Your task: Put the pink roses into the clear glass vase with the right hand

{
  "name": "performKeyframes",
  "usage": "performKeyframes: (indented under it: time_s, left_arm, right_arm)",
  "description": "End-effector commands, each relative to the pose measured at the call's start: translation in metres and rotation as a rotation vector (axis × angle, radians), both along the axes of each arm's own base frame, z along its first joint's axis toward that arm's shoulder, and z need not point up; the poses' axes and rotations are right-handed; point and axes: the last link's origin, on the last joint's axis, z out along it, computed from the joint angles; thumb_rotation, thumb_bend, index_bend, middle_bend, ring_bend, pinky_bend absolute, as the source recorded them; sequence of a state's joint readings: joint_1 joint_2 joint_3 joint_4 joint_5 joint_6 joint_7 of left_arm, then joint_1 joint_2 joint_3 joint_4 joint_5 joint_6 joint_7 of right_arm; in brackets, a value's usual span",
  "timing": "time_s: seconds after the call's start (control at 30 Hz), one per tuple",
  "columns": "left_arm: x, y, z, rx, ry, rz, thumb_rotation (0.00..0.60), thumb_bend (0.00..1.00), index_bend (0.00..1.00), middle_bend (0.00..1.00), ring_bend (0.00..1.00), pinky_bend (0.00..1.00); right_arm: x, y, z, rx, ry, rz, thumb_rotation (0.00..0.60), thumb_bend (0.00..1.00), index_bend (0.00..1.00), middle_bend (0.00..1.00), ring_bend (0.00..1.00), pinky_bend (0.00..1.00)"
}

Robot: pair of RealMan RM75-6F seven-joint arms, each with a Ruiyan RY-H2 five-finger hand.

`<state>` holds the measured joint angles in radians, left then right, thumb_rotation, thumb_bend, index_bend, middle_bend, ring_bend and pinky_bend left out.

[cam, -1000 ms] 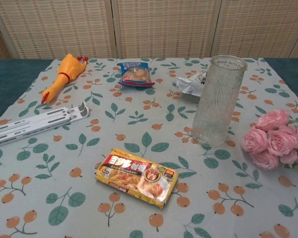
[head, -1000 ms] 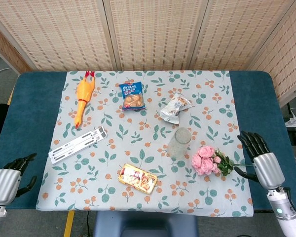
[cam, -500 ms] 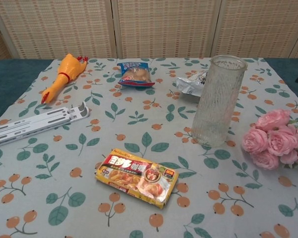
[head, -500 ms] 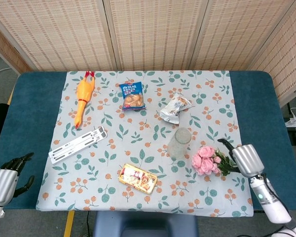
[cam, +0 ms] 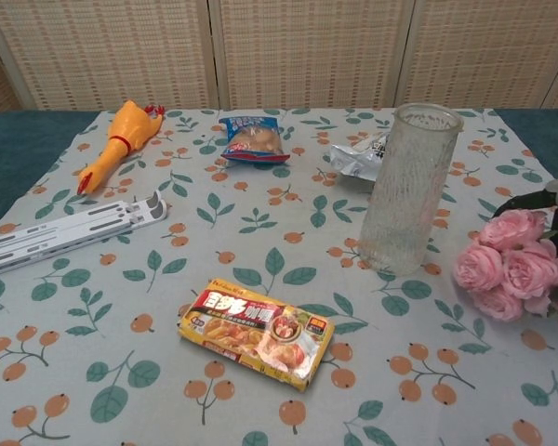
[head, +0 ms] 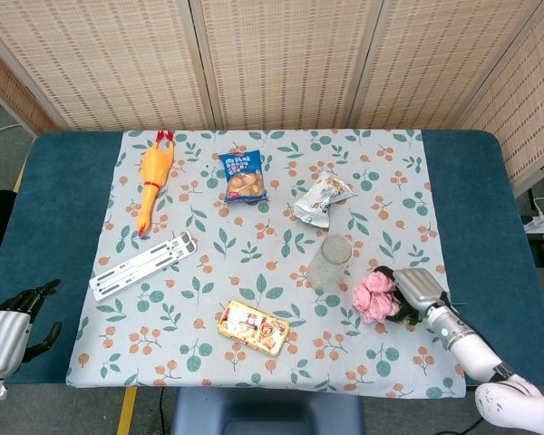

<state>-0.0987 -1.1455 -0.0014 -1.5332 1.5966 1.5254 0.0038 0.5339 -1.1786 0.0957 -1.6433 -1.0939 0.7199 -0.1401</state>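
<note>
Grasp stage: right hand [head: 415, 290] is set over the pink roses [head: 375, 296].
Finger closure cannot be told (stems hidden); lifting toward the upright glass vase [cam: 405, 187] is judged next.

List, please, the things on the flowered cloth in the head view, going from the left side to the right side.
White folding stand → rubber chicken → blue snack bag → yellow food box → silver snack packet → clear glass vase → pink roses → right hand.
</note>
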Motion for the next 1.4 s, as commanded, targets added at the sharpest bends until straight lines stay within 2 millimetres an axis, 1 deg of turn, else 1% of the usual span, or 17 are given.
performKeyframes:
  time_s: [0.03, 0.23, 0.37, 0.4, 0.5, 0.53, 0.6, 0.63, 0.7, 0.73, 0.8, 0.9, 0.93, 1.07, 1.17, 1.27, 1.4]
  left_arm:
    - [0.0, 0.0, 0.0, -0.001, -0.001, 0.001, 0.6, 0.37, 0.17, 0.3, 0.3, 0.46]
    - [0.001, 0.0, 0.0, 0.002, -0.001, -0.005, 0.6, 0.37, 0.17, 0.3, 0.3, 0.46]
    - [0.0, 0.0, 0.001, 0.002, -0.001, 0.0, 0.6, 0.37, 0.17, 0.3, 0.3, 0.46]
    - [0.0, 0.0, 0.001, 0.002, -0.002, 0.001, 0.6, 0.37, 0.17, 0.3, 0.3, 0.46]
    - [0.0, 0.0, 0.001, 0.004, -0.002, 0.0, 0.6, 0.37, 0.17, 0.3, 0.3, 0.46]
    - [0.0, 0.0, 0.001, 0.004, -0.002, -0.001, 0.6, 0.37, 0.17, 0.3, 0.3, 0.46]
    - [0.0, 0.0, 0.001, 0.005, -0.002, -0.002, 0.6, 0.37, 0.17, 0.3, 0.3, 0.46]
    - [0.0, 0.0, 0.001, 0.005, -0.002, -0.002, 0.6, 0.37, 0.17, 0.3, 0.3, 0.46]
    - [0.0, 0.0, 0.002, 0.005, -0.003, -0.001, 0.6, 0.37, 0.17, 0.3, 0.3, 0.46]
    - [0.0, 0.0, 0.002, 0.006, -0.004, 0.0, 0.6, 0.37, 0.17, 0.3, 0.3, 0.46]
    - [0.0, 0.0, 0.002, 0.007, -0.005, -0.001, 0.6, 0.37, 0.17, 0.3, 0.3, 0.46]
    - [0.001, 0.0, 0.002, 0.009, -0.006, -0.004, 0.6, 0.37, 0.17, 0.3, 0.3, 0.46]
    - [0.001, -0.001, 0.002, 0.008, -0.006, -0.004, 0.6, 0.37, 0.17, 0.3, 0.3, 0.46]
    - [0.001, -0.001, 0.0, 0.001, -0.004, -0.006, 0.6, 0.37, 0.17, 0.3, 0.3, 0.46]
    - [0.001, -0.001, -0.001, -0.006, 0.002, -0.005, 0.6, 0.37, 0.17, 0.3, 0.3, 0.46]
    - [0.002, -0.001, -0.001, -0.006, 0.003, -0.007, 0.6, 0.37, 0.17, 0.3, 0.3, 0.46]
    - [0.002, -0.001, 0.0, -0.004, 0.003, -0.004, 0.6, 0.37, 0.17, 0.3, 0.3, 0.46]
  right_arm:
    - [-0.001, -0.003, -0.007, 0.01, -0.002, -0.022, 0.6, 0.0, 0.24, 0.96, 1.0, 0.98]
    - [-0.013, -0.012, -0.024, 0.007, 0.073, -0.031, 0.6, 0.0, 0.26, 0.96, 1.0, 0.98]
    - [-0.018, -0.016, -0.033, 0.007, 0.098, -0.052, 0.6, 0.0, 0.3, 0.97, 1.0, 0.99]
    - [-0.019, -0.017, -0.034, 0.001, 0.099, -0.054, 0.6, 0.0, 0.34, 0.97, 1.0, 0.99]
    - [-0.016, -0.018, -0.034, -0.041, 0.084, -0.04, 0.6, 0.01, 0.53, 0.99, 1.0, 1.0]
    - [-0.014, -0.017, -0.031, -0.065, 0.072, -0.029, 0.6, 0.07, 0.62, 1.0, 1.0, 1.0]
    - [-0.01, -0.015, -0.026, -0.108, 0.048, -0.001, 0.6, 0.26, 0.75, 1.0, 1.0, 1.0]
    - [-0.006, -0.013, -0.02, -0.143, 0.025, 0.022, 0.6, 0.37, 0.81, 1.0, 1.0, 1.0]
    - [0.0, -0.008, -0.007, -0.196, -0.014, 0.062, 0.6, 0.49, 0.86, 1.0, 1.0, 1.0]
    - [0.005, -0.004, 0.004, -0.236, -0.043, 0.088, 0.6, 0.52, 0.88, 1.0, 1.0, 1.0]
    - [0.01, 0.003, 0.023, -0.296, -0.076, 0.127, 0.6, 0.55, 0.89, 1.0, 1.0, 1.0]
    - [0.02, 0.016, 0.06, -0.414, -0.126, 0.183, 0.6, 0.56, 0.9, 1.0, 1.0, 1.0]
    - [0.025, 0.022, 0.074, -0.464, -0.146, 0.204, 0.6, 0.57, 0.9, 1.0, 1.0, 1.0]
    - [0.047, 0.042, 0.113, -0.563, -0.26, 0.235, 0.6, 0.57, 0.9, 1.0, 1.0, 1.0]
    - [0.068, 0.053, 0.13, -0.505, -0.413, 0.19, 0.6, 0.59, 0.9, 1.0, 1.0, 1.0]
    - [0.086, 0.05, 0.145, -0.454, -0.501, 0.168, 0.6, 0.62, 0.9, 1.0, 1.0, 1.0]
    - [0.115, 0.045, 0.148, -0.4, -0.593, 0.175, 0.6, 0.66, 0.9, 1.0, 1.0, 1.0]
